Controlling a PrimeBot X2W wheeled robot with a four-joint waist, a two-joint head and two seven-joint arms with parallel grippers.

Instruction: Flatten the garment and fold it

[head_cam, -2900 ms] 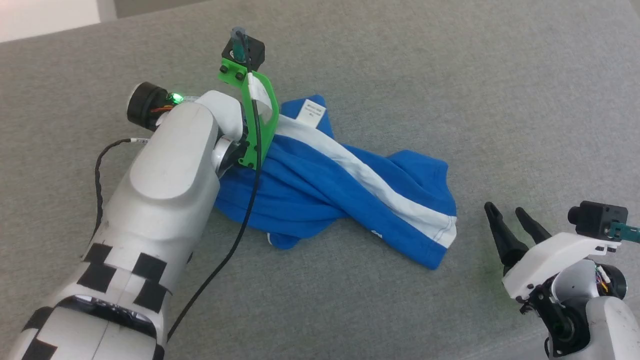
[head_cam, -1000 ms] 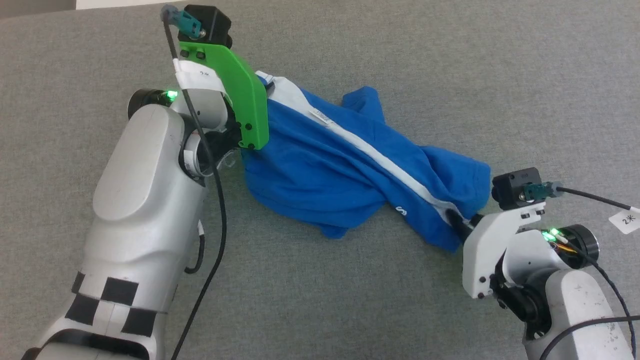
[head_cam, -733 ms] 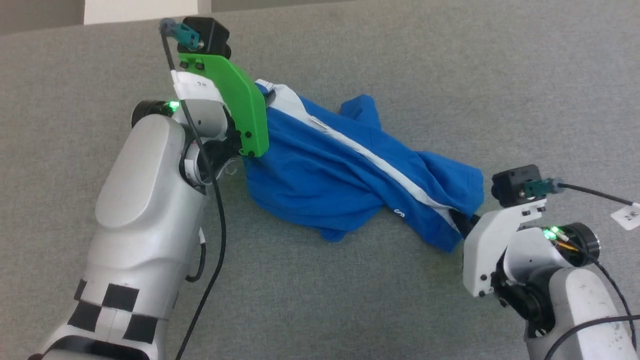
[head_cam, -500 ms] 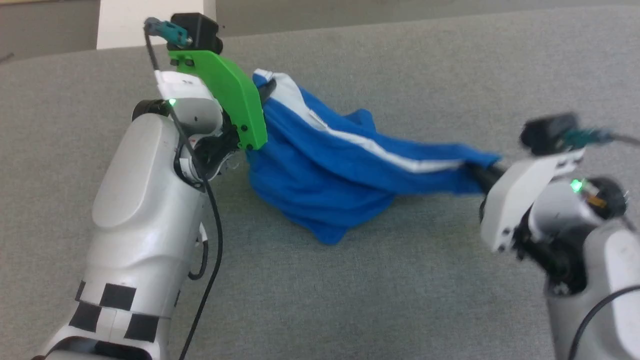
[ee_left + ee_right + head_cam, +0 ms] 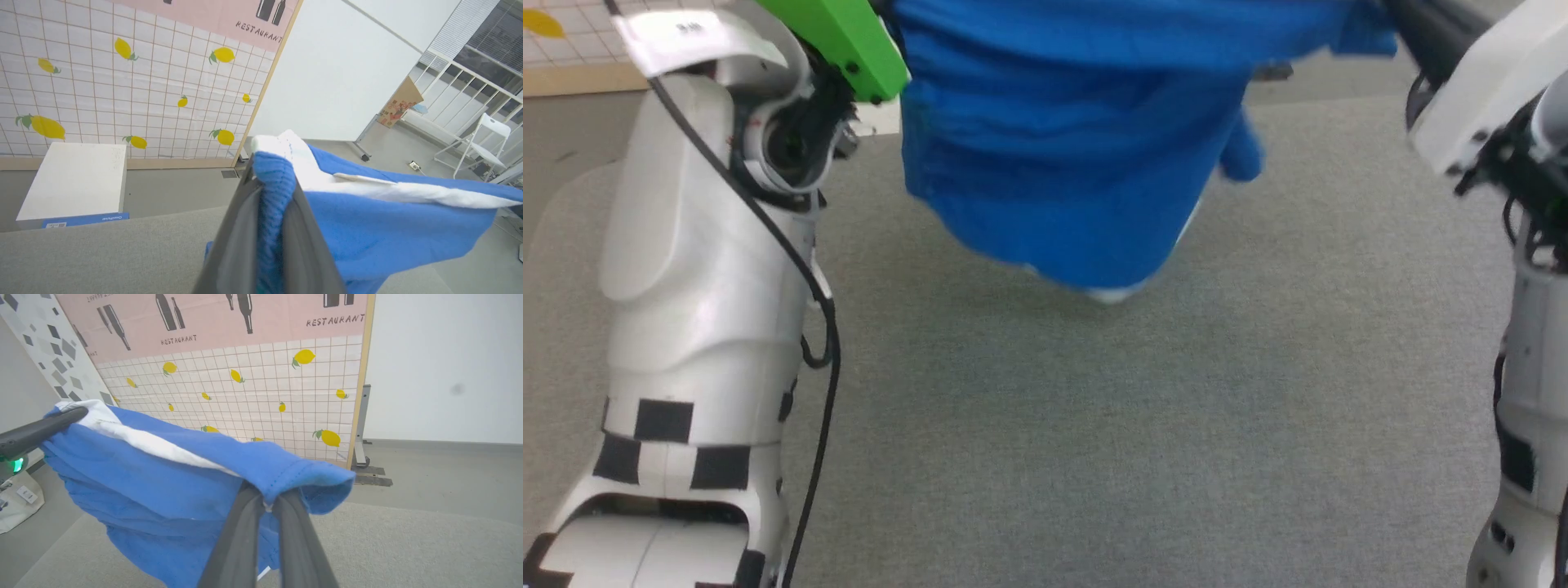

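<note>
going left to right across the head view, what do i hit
left forearm → green bracket → garment → right forearm

The word "RESTAURANT" is printed several times in black on the pink band (image 5: 278,318) of the lemon-patterned wall panel (image 5: 261,396).

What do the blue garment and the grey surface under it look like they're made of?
Garment: soft matte knit, probably polyester or cotton; it sags in folds, with a stitched hem. Grey surface: matte woven textile, perhaps upholstery or carpet, judging by its fine flecked weave.
</note>
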